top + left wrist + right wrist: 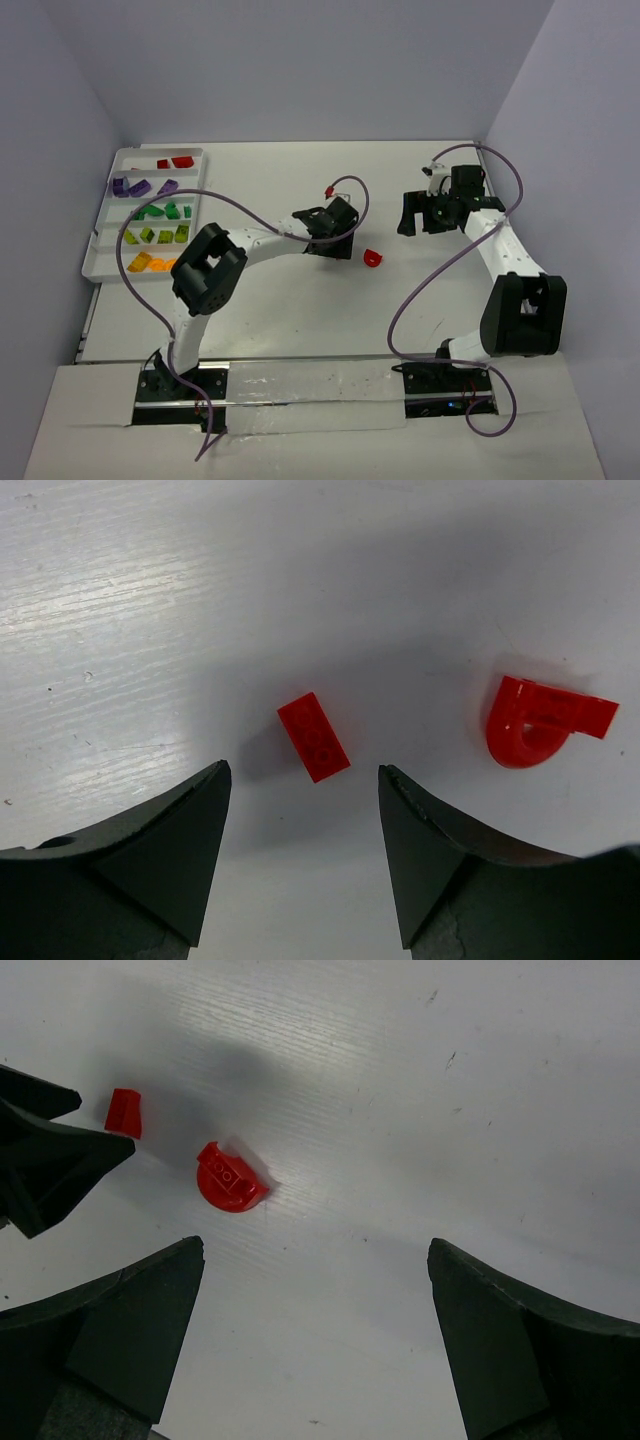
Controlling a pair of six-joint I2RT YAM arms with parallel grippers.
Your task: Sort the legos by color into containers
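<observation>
A small red rectangular lego lies on the table just ahead of my open, empty left gripper, roughly in line with the gap between the jaws. A red rounded lego lies to its right; it also shows in the top view. In the top view my left gripper hovers mid-table and hides the rectangular lego. My right gripper is open and empty, right of both pieces. The right wrist view shows the rounded lego and the rectangular lego far ahead-left of my right gripper.
The white tray stands at the far left, holding red, purple, green, lime and orange legos in separate rows. Purple cables loop over the table. Walls enclose the back and sides.
</observation>
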